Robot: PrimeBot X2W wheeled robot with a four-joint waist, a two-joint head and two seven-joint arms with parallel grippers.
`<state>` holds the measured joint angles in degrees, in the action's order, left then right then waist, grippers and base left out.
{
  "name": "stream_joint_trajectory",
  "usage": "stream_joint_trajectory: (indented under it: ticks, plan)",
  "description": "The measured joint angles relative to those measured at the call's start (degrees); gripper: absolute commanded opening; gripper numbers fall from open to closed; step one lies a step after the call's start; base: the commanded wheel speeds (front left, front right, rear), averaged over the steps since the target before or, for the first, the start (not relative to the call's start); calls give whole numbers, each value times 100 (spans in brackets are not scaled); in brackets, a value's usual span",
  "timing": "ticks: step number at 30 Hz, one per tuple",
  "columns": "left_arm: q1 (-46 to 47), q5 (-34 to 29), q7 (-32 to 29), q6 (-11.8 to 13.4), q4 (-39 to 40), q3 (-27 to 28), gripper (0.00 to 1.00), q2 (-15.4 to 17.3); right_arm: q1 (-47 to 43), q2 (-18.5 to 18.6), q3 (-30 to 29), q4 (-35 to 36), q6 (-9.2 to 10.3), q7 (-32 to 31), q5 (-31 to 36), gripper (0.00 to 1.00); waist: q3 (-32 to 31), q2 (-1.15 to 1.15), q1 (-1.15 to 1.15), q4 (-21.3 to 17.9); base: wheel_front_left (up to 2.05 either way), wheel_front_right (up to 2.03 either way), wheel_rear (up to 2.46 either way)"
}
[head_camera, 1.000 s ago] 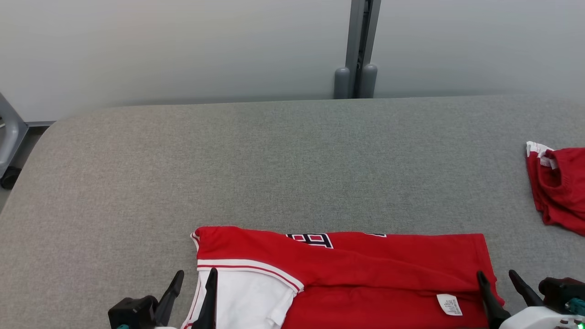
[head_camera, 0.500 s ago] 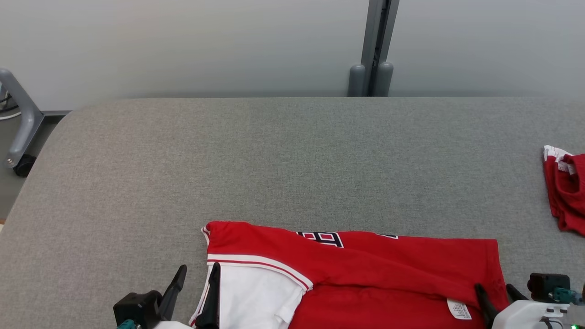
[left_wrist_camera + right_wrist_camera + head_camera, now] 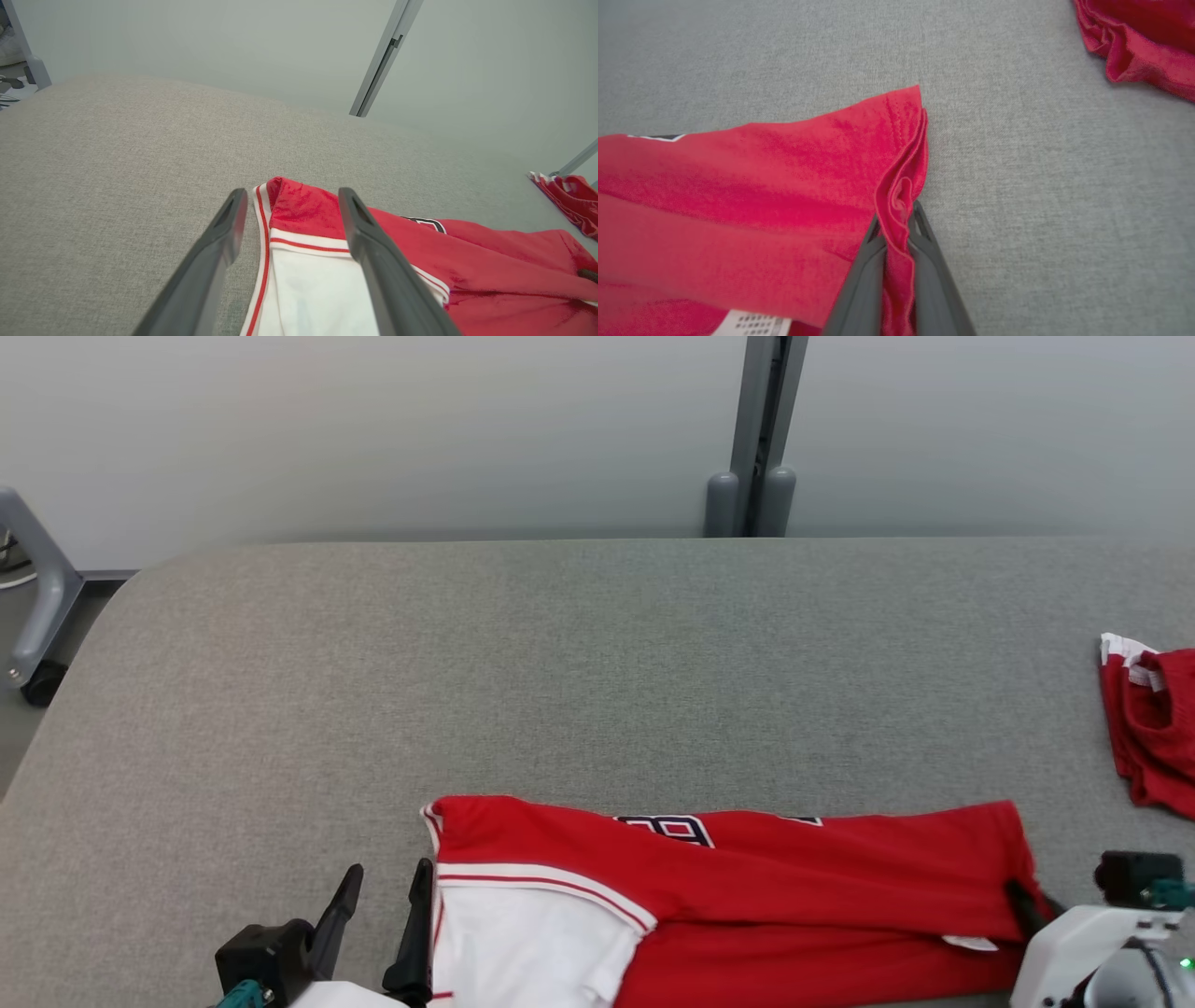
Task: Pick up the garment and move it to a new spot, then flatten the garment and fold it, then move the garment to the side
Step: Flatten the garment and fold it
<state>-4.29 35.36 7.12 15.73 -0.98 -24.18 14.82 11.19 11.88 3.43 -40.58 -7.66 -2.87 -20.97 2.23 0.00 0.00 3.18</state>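
- Fingers of the right gripper (image 3: pixel 896 219) are pressed together on a bunched fold at the right-hand edge of the garment (image 3: pixel 794 868). The cloth stands up between them in a crumpled ridge.
- The left gripper (image 3: pixel 289 200) is spread wide, straddling the striped hem. One finger is over bare table (image 3: pixel 560 663), the other over the white panel (image 3: pixel 313 289), and nothing is pinched.
- The garment lies partly folded along the table's near edge, between the two grippers. Another red cloth (image 3: pixel 1153 737) sits well apart at the right.
- With only one end gripped, a pull would likely drag the cloth askew and spoil the fold.
- The pinch may have caught only some layers, and the loose ones could slide out.
- Both arms sit low at the near edge, fingers pointing away across the table.
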Motion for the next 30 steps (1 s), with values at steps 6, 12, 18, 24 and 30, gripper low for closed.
stream_joint_trajectory:
  ticks: [6,12,18,24,30]
  plan:
    - [31,-52,100,46,-70,29,100,35,126,558,-81,164,2,-118,-176,0,-84,0,0,-131,0,0,0]
    - [94,-121,222,47,-248,51,100,90,83,1021,-346,385,10,-282,-290,0,-235,0,0,-235,0,0,0]
    - [187,-241,393,11,-511,62,100,188,-90,1169,-542,764,11,-641,-466,0,-361,0,0,-294,0,0,0]
    - [248,-300,553,-36,-794,122,100,229,-245,1060,-511,1567,16,-1236,-1016,0,-474,0,0,-277,0,0,0]
    - [275,-334,653,-86,-970,162,100,257,-503,594,-243,2804,18,-2046,-1812,0,-555,0,0,-123,0,0,0]
